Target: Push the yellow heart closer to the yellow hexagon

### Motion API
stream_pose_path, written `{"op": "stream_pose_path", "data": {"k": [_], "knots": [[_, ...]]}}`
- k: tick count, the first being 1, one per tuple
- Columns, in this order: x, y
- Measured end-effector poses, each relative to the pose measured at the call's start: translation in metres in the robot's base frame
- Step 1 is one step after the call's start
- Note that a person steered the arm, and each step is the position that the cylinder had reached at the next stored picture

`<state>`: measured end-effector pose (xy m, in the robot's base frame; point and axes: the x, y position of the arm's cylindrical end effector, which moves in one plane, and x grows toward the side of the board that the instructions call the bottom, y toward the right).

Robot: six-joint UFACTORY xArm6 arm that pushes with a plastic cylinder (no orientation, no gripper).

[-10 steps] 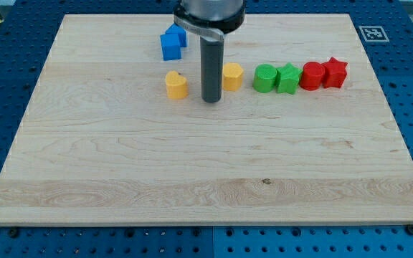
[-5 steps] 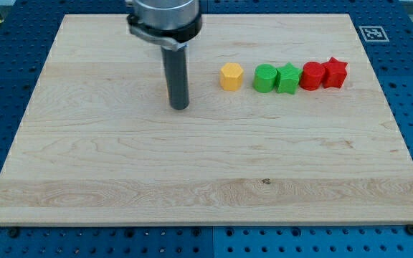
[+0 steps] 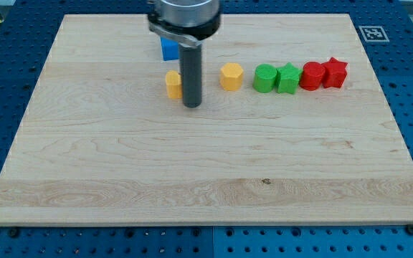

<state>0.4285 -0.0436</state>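
Note:
The yellow heart (image 3: 172, 84) lies on the wooden board, partly hidden behind my rod. The yellow hexagon (image 3: 231, 76) lies to its right, about a block and a half away. My tip (image 3: 192, 105) rests on the board just right of and slightly below the heart, between the heart and the hexagon. The rod covers the heart's right edge, so contact cannot be told.
A blue block (image 3: 168, 49) shows above the heart, half hidden by the arm's body. Right of the hexagon stand a green cylinder (image 3: 264, 78), a green star (image 3: 288, 78), a red cylinder (image 3: 311, 75) and a red star (image 3: 335, 72) in a row.
My tip swung left from between the heart and hexagon to in front of the heart, then came back right. The heart is uncovered again; the blocks look unmoved.

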Motion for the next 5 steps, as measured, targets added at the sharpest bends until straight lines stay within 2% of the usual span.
{"op": "stream_pose_path", "data": {"k": [2,4,5], "knots": [[-0.022,-0.043],[-0.055,-0.030],[-0.055,-0.015]]}}
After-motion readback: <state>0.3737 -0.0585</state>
